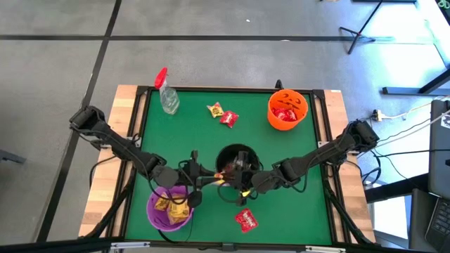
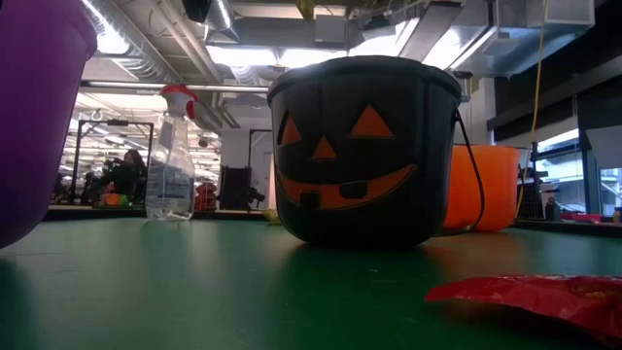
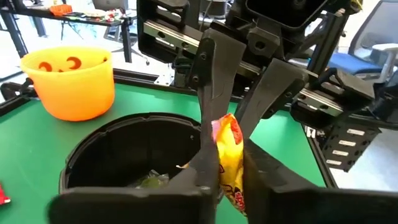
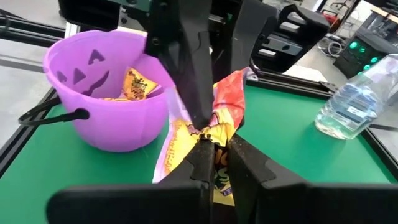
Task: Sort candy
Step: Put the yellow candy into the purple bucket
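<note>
A yellow candy packet [image 3: 229,149] with a red end sits between my two grippers over the near rim of the black pumpkin bucket [image 1: 235,160]. My left gripper [image 1: 213,177] comes from the left, my right gripper [image 1: 243,184] from the right. Each is shut on the packet. The purple bucket [image 1: 169,209] holds yellow packets and the orange bucket [image 1: 287,109] holds red ones. A yellow packet [image 1: 215,109] and a red packet [image 1: 229,119] lie flat on the far mat. Another red packet [image 1: 246,220] lies near the front edge. My left gripper [image 3: 225,163] pinches the yellow packet's one end [image 3: 231,177] between its two fingers, coming level from the table's left. The packet is lifted clear above the black bucket's rim. My right gripper [image 4: 216,149] pinches the packet's other end [image 4: 216,163] between its two fingers, coming from the table's right. The crinkled wrapper [image 4: 225,99] bunches up between the two grippers.
A clear spray bottle with a red top [image 1: 166,91] stands at the far left of the green mat. The black bucket [image 2: 364,146] fills the middle. The orange bucket [image 2: 483,187] stands far right and the purple bucket [image 2: 39,97] near left. Open mat lies at the near right.
</note>
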Available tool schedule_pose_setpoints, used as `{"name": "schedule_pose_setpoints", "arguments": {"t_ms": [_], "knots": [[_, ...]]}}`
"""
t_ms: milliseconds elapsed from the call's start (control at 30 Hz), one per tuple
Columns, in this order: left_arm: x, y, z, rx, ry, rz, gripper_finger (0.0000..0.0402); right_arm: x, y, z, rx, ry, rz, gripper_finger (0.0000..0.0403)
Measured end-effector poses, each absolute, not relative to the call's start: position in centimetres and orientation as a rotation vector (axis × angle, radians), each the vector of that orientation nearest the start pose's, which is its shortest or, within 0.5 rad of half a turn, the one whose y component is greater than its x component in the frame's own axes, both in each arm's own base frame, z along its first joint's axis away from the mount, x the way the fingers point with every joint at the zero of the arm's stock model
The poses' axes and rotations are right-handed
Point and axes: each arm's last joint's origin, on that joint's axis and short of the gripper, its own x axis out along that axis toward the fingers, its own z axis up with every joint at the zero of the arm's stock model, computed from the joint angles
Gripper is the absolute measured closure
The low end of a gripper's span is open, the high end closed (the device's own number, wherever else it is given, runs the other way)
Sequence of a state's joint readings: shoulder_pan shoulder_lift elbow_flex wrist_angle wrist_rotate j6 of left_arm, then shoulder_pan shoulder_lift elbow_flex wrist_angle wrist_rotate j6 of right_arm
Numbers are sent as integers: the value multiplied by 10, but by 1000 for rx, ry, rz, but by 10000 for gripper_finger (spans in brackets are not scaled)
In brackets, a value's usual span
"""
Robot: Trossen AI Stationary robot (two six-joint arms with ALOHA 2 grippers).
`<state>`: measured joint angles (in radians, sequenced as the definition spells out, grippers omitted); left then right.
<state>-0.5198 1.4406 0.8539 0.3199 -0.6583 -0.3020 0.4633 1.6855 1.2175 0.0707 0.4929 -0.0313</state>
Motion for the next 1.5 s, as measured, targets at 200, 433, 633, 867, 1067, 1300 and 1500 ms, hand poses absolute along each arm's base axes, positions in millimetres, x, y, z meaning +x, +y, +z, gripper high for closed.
{"name": "schedule_pose_setpoints", "arguments": {"t_ms": [200,433,633,867,1067,1300,1500], "knots": [[277,-142,256,-133,202,136,391,347,160,275,-200,353,42,329],[266,-147,263,-96,203,115,398,347,162,287,-219,393,51,213],[231,-149,286,-135,228,86,394,344,167,307,-246,448,60,164],[188,-158,296,-268,323,-26,393,333,184,314,-284,491,104,164],[164,-166,272,-381,592,-33,392,325,193,311,-324,512,83,171],[160,-172,259,-492,718,10,372,324,194,311,-313,513,70,171],[164,-175,252,-400,715,17,331,324,194,311,-317,514,60,172]]}}
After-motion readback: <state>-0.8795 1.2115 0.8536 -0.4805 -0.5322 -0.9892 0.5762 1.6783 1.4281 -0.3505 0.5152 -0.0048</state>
